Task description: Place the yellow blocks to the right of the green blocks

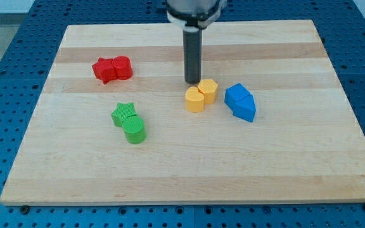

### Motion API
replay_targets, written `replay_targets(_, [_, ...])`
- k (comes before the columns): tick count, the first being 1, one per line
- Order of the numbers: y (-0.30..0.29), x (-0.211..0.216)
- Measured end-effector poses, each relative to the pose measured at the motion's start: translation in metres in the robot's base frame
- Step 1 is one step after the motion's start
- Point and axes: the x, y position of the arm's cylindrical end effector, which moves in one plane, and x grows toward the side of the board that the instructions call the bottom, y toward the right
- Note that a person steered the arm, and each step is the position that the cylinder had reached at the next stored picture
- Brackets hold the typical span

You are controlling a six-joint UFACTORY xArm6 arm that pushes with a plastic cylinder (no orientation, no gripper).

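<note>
Yellow blocks sit just right of the frame's centre: a yellow heart-shaped block (pixel 195 100) and a yellow hexagonal block (pixel 208 90), touching, the hexagon up and to the right of the heart. Green blocks are left of centre and lower: a green star block (pixel 123 113) and a green cylinder (pixel 134 130), touching, cylinder below and slightly right of the star. So the yellow pair lies to the view's right of the green pair and a little higher, well apart from it. My tip (pixel 192 82) is the lower end of the dark rod, which comes down from the top centre of the frame; it sits just above the yellow pair in the view, right beside the hexagon's upper left edge, contact hard to tell. No gripper on this arm, so nothing to call open or closed, and nothing is held. Two red blocks (pixel 112 69), shapes unclear, pressed together in the upper left. Two blue blocks (pixel 241 101), angular, touching each other, just right of the yellow pair with a small gap. All lie on the wooden board (pixel 296 164), over a blue perforated table (pixel 5 38).
</note>
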Motion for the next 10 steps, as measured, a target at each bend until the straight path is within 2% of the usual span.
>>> replay_targets(1, [0.04, -0.025])
replay_targets(2, [0.07, -0.016])
replay_targets(5, [0.008, 0.054])
replay_targets(6, [-0.003, 0.057])
replay_targets(7, [0.015, 0.026])
replay_targets(8, [0.038, 0.023])
replay_targets(10, [0.039, 0.078])
